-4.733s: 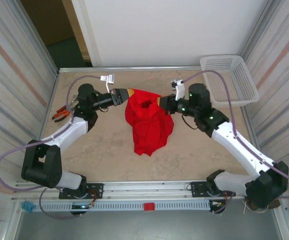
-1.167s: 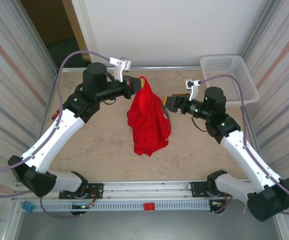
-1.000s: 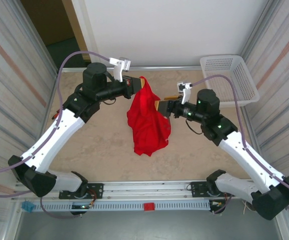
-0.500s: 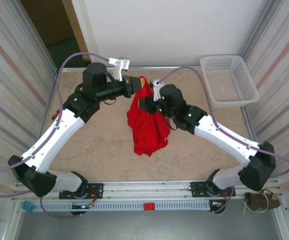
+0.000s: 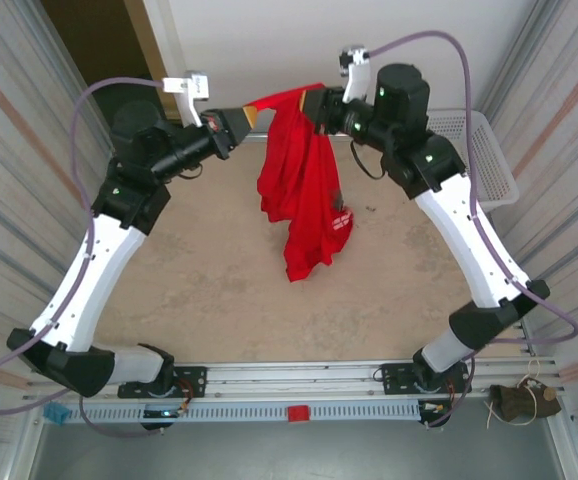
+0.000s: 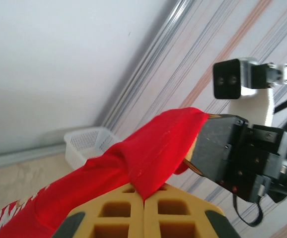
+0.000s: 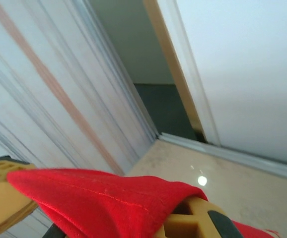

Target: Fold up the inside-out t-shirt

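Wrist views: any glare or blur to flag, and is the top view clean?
Right wrist: one small glare spot on the table. Left wrist: the basket behind the shirt looks soft. Top external: evenly lit, sharp.

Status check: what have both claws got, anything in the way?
Left claw shut on shirt. Right claw shut on shirt. Shirt hangs bunched between them. Basket off to the side.

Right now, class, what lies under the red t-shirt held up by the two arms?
The beige table shows all around the hanging t-shirt. The patch straight beneath the cloth is covered in the overhead view, so whatever is there cannot be seen.
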`<action>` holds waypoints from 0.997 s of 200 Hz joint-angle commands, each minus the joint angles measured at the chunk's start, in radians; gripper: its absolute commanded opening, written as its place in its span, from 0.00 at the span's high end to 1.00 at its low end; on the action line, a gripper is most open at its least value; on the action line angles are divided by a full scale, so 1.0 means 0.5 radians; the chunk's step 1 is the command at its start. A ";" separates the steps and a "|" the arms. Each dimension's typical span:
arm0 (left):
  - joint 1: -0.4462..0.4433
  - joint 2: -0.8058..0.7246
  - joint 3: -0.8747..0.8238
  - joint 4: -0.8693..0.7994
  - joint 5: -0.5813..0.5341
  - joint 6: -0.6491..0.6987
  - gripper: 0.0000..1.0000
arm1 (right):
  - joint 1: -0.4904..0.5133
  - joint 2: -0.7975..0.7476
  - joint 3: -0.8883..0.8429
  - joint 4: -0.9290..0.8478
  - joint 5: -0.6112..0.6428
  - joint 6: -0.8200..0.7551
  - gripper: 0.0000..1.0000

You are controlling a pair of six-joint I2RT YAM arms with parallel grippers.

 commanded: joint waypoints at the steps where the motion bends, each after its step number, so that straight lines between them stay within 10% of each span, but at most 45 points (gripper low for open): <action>1: 0.113 -0.103 0.115 -0.160 -0.127 0.025 1.00 | -0.147 0.023 0.383 0.083 0.009 0.100 1.00; 30: 0.122 -0.242 -0.053 -0.257 -0.272 0.103 0.55 | -0.144 0.120 0.469 0.101 -0.165 0.151 1.00; 51: 0.144 -0.402 -0.404 -0.289 -0.383 0.203 0.41 | -0.143 0.113 0.393 0.164 -0.232 0.159 1.00; 114: 0.052 -0.649 -1.589 0.167 -0.420 0.287 0.34 | -0.129 0.073 0.298 0.208 -0.312 0.225 1.00; 199: -0.482 -0.099 -1.777 0.722 -0.658 0.197 0.31 | -0.085 -0.040 0.136 0.258 -0.262 0.222 1.00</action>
